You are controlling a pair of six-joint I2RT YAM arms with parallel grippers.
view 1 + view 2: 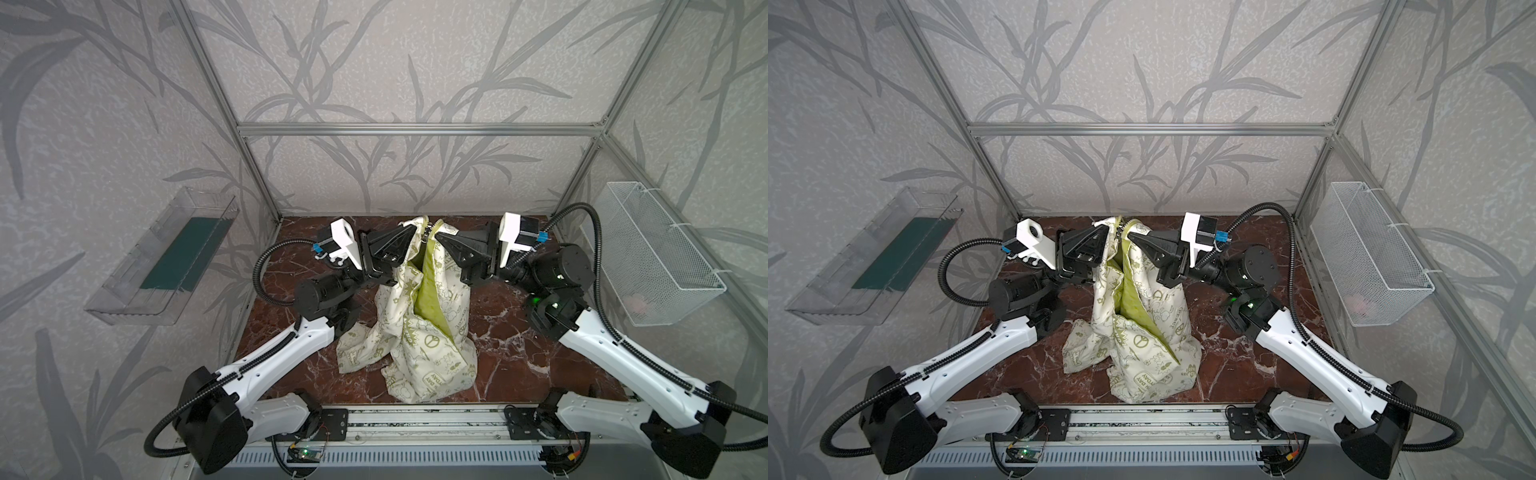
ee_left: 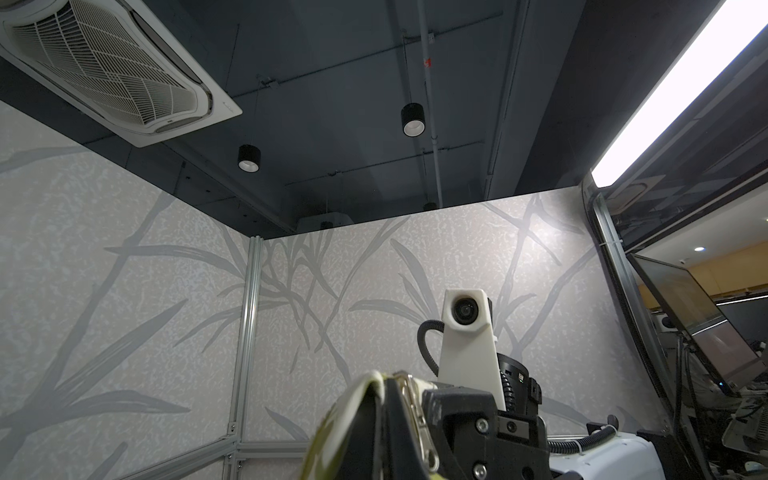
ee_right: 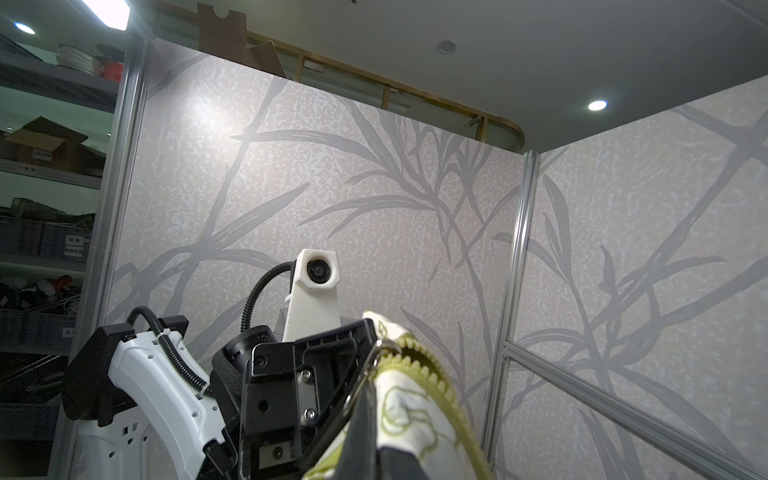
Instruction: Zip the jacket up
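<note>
The jacket (image 1: 419, 345) (image 1: 1142, 345), cream with olive-green prints, hangs lifted from its top edge, and its lower part pools on the table. Its front gapes and shows green lining (image 1: 428, 291). My left gripper (image 1: 410, 233) (image 1: 1106, 230) is shut on the top of one front edge. My right gripper (image 1: 439, 237) (image 1: 1132, 237) is shut on the other edge, a short gap away. In the left wrist view, cream fabric (image 2: 353, 411) and a metal zipper pull (image 2: 415, 415) sit at my left gripper (image 2: 380, 399). In the right wrist view, green zipper teeth (image 3: 436, 374) curve over my right gripper (image 3: 368, 399).
A brown marble table (image 1: 519, 345) lies under the jacket. A clear plastic tray (image 1: 166, 257) with a green pad hangs on the left wall. A white wire basket (image 1: 660, 249) hangs on the right wall. Aluminium frame posts (image 1: 257, 178) fence the back corners.
</note>
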